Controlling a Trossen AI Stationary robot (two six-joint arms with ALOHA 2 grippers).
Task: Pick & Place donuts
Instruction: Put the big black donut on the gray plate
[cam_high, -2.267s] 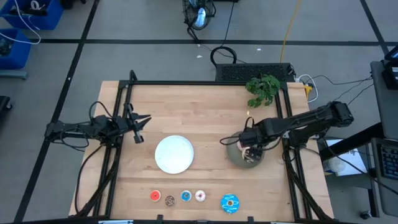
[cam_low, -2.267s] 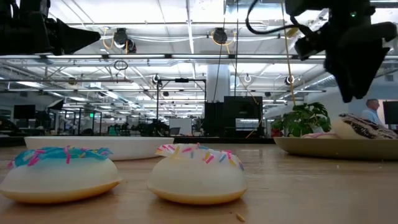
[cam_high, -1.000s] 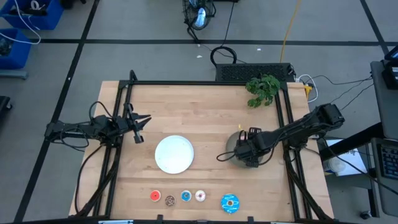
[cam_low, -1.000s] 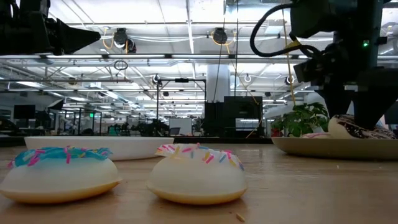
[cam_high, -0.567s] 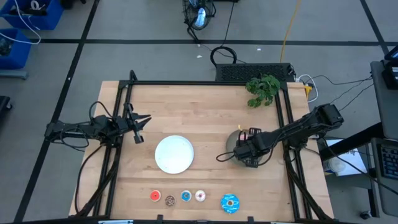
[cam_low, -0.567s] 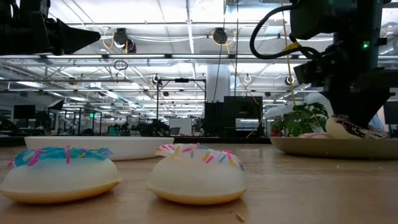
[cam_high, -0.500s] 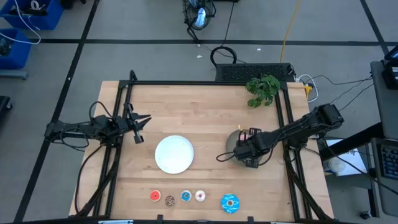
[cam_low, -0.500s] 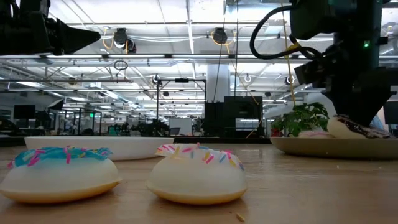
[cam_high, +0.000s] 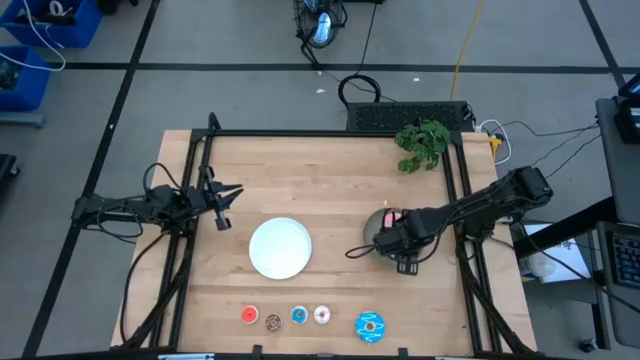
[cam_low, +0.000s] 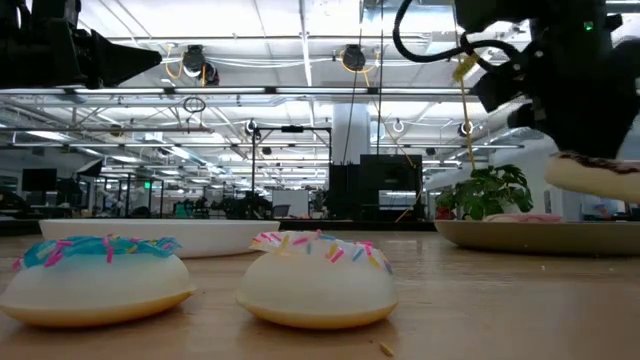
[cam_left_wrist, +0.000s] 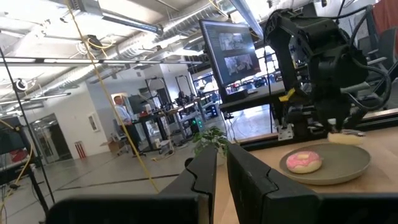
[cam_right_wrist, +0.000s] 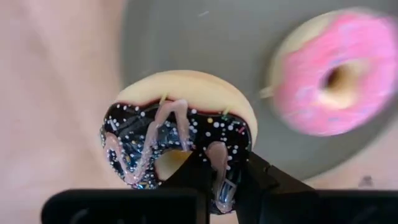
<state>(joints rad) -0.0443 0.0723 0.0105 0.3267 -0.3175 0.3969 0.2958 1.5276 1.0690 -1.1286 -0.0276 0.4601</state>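
Jaws of the right gripper (cam_right_wrist: 214, 177) pinch the rim of the chocolate donut (cam_right_wrist: 180, 134), dark glaze with pink drizzle and sprinkles, held clear above the grey plate (cam_high: 378, 228) near the bench's right edge. Pink donut (cam_left_wrist: 303, 161) lies on that plate. Five more donuts (cam_high: 310, 318) line the front edge. Left gripper (cam_high: 226, 203), jaws slightly apart, waits at the left side, apart from the white plate (cam_high: 280, 247).

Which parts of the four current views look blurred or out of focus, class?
Right wrist view: pink donut and grey plate smeared, chocolate donut in the right gripper sharp. Low view: near blue-sprinkled donut slightly soft. Left wrist view: near fingers soft. High view: even.
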